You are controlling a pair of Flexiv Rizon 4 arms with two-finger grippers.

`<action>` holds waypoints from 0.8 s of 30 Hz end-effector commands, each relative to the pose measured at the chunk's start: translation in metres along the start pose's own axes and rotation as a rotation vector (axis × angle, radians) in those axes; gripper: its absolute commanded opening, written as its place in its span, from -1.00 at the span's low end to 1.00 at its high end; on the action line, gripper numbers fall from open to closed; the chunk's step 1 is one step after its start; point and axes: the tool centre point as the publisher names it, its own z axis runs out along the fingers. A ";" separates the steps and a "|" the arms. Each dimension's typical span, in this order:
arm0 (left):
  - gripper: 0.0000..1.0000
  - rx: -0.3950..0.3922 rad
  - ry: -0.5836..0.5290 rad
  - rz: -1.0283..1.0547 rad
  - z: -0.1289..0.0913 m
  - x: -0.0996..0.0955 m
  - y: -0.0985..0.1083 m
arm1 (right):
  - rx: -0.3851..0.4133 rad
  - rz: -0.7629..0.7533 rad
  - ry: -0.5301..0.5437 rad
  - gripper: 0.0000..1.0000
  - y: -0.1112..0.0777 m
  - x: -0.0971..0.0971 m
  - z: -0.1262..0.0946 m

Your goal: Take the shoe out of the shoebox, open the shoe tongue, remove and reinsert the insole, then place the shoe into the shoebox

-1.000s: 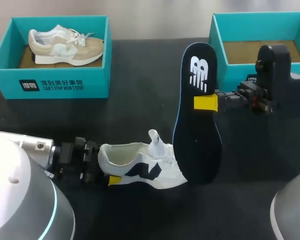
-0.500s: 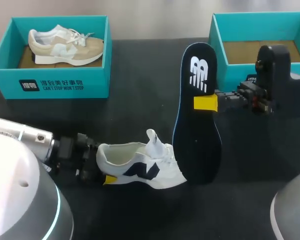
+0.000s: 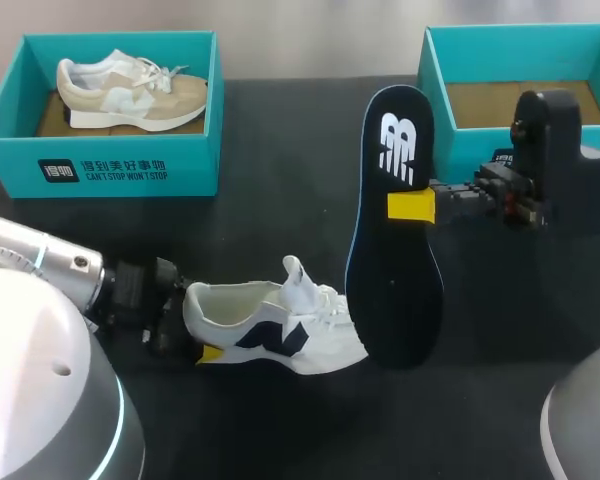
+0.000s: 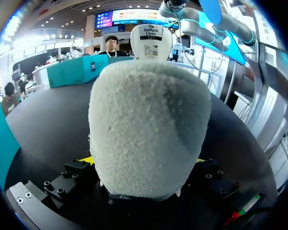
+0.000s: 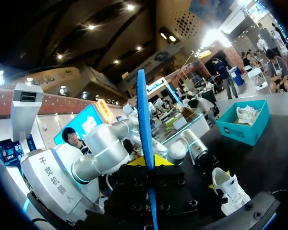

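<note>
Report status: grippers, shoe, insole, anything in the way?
Left gripper shut on white shoe heel. Right gripper shut on insole, out of shoe, beside its toe. Nothing seen over shoe opening.

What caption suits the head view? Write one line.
Left gripper clamps the heel of the white shoe; right gripper holds the dark insole beside it.

Shoe (image 3: 275, 325): white, navy side emblem, cream lining.
Insole (image 3: 395, 270): navy-black face, white logo, light blue rim.
Second shoe (image 3: 130, 90): beige and white, white laces.
Left shoebox (image 3: 185, 165): teal, black print, brown floor.
Right shoebox (image 3: 438, 55): teal, brown floor.
Table (image 3: 280, 200): black.
Right gripper (image 3: 411, 207): black, yellow tips.
Left arm (image 3: 20, 340): silver-grey, cyan ring.
</note>
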 end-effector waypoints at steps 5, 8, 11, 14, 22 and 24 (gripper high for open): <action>1.00 -0.046 0.023 0.025 -0.007 -0.003 -0.003 | -0.004 0.001 -0.009 -1.00 -0.003 0.004 0.000; 1.00 -0.015 0.054 0.041 -0.009 -0.003 -0.005 | -0.004 0.001 -0.009 -1.00 -0.003 0.004 0.000; 1.00 0.007 0.067 0.035 -0.008 -0.003 -0.003 | -0.004 0.001 -0.009 -1.00 -0.003 0.004 0.000; 1.00 0.048 0.090 0.022 -0.010 -0.003 -0.004 | -0.004 0.001 -0.009 -1.00 -0.003 0.004 0.000; 1.00 0.109 0.127 -0.005 -0.011 -0.001 -0.007 | -0.004 0.001 -0.009 -1.00 -0.003 0.004 0.000; 1.00 0.128 0.134 -0.004 -0.008 0.000 -0.007 | -0.004 0.001 -0.009 -1.00 -0.003 0.004 0.000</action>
